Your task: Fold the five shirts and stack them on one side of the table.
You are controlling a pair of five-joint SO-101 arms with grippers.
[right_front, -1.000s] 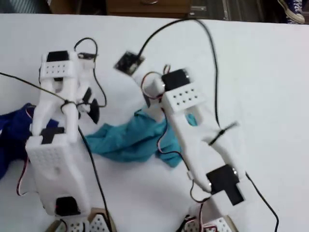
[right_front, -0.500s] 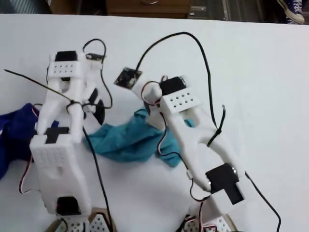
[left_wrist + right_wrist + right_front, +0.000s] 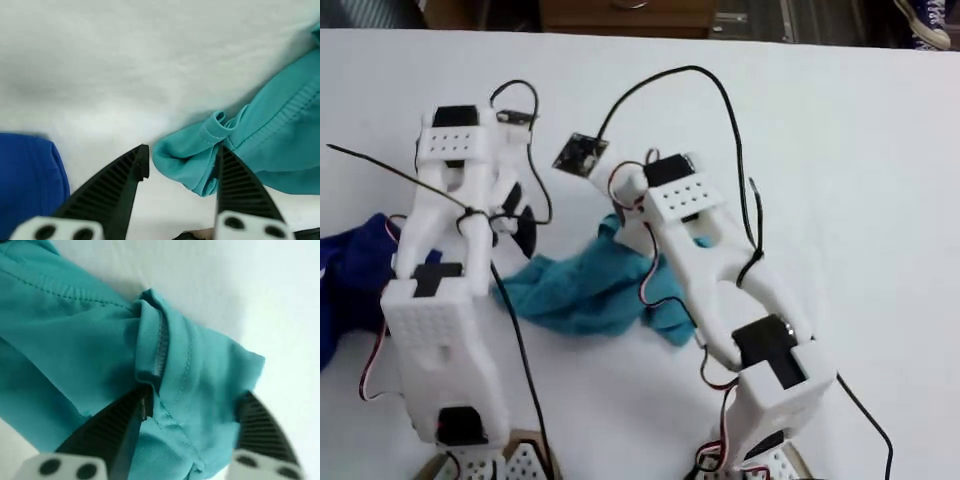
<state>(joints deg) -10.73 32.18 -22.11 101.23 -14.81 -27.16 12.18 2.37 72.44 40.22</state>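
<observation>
A crumpled teal shirt lies on the white table between the two arms. My left gripper hangs open at the shirt's left end; in the left wrist view its gripper straddles a rolled teal hem, just above it. My right arm leans over the shirt's far right part. Its gripper stands open with a raised fold of the teal shirt between the fingers. A dark blue shirt lies bunched at the left edge, partly under the left arm.
The small black board on a cable is my right gripper's wrist camera. Black cables loop over the far middle of the table. The blue shirt sits close beside the left gripper.
The right arm has swung its wrist slightly left over the teal shirt, and its elbow has shifted slightly inward. The left arm shifted a little to the right, then held still.
</observation>
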